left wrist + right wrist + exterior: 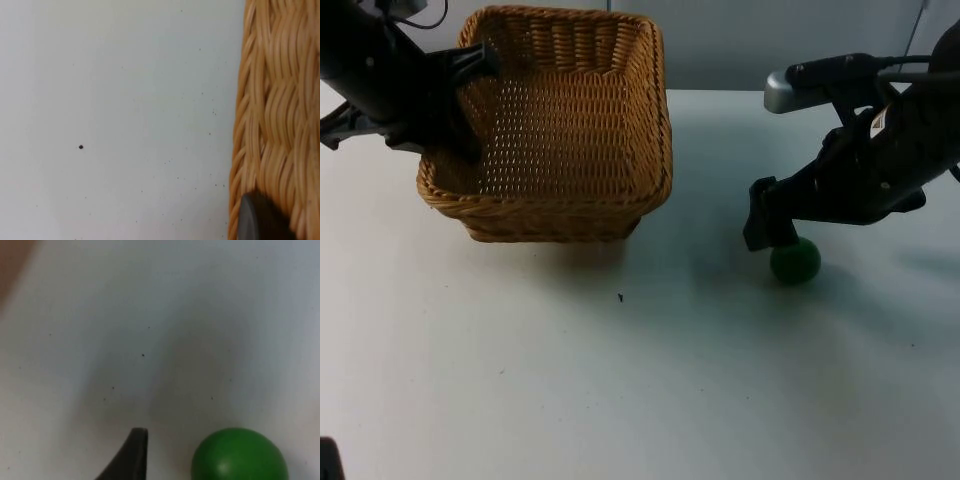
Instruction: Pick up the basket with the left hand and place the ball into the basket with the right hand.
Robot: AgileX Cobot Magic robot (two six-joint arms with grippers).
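Observation:
A square woven wicker basket is at the back left of the table, tilted, with a shadow under its front edge. My left gripper is shut on the basket's left wall, one finger reaching inside; the left wrist view has the basket rim beside a black fingertip. A small green ball lies on the table at the right. My right gripper is low over the ball's left side and open. In the right wrist view, one fingertip stands a short gap from the ball.
The white table top stretches wide in front of both arms, with a few dark specks on it. The grey partition wall closes off the back just behind the basket.

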